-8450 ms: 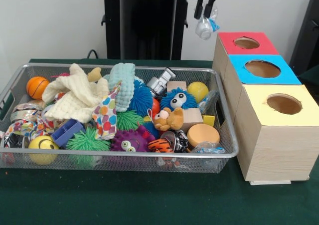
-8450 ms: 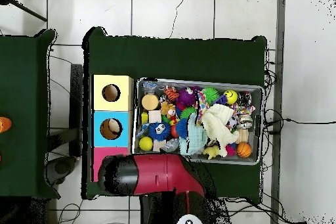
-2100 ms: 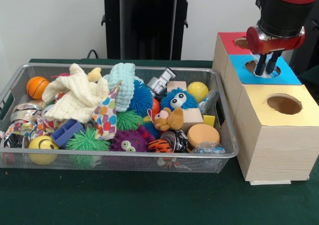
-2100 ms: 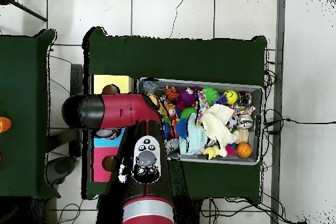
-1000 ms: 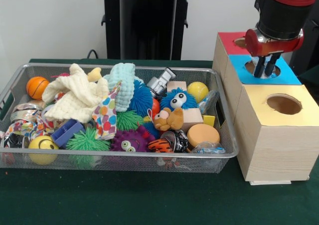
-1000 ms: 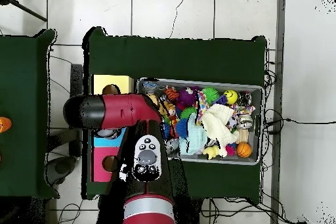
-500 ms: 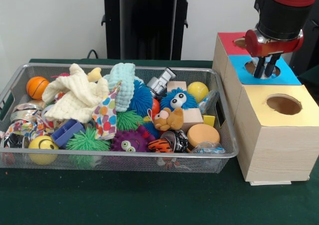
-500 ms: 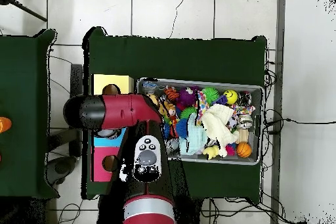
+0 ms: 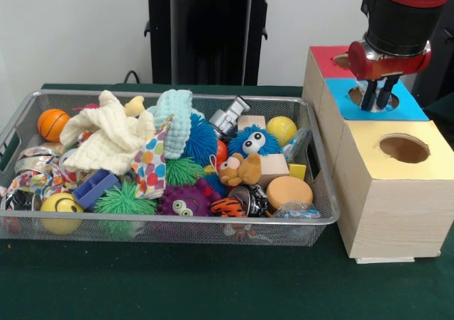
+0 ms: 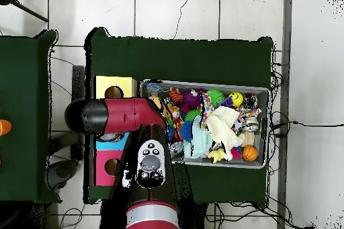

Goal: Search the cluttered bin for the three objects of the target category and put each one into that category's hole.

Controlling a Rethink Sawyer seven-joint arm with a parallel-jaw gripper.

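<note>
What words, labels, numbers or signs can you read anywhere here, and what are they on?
None can be read.
The red, blue and yellow box tops are plain colour with no lettering.
The toys in the wire bin show patterns and faces, no legible text.
The arm's head in the overhead view bears small dark marks, too small to read.

boxes with holes: 3, red (image 9: 349,63), blue (image 9: 369,98), yellow (image 9: 397,185) | wire bin (image 9: 213,228): 1 | spiky balls: 5 | smooth balls: 3 | orange disc (image 9: 289,190): 1 | cloths: 2
</note>
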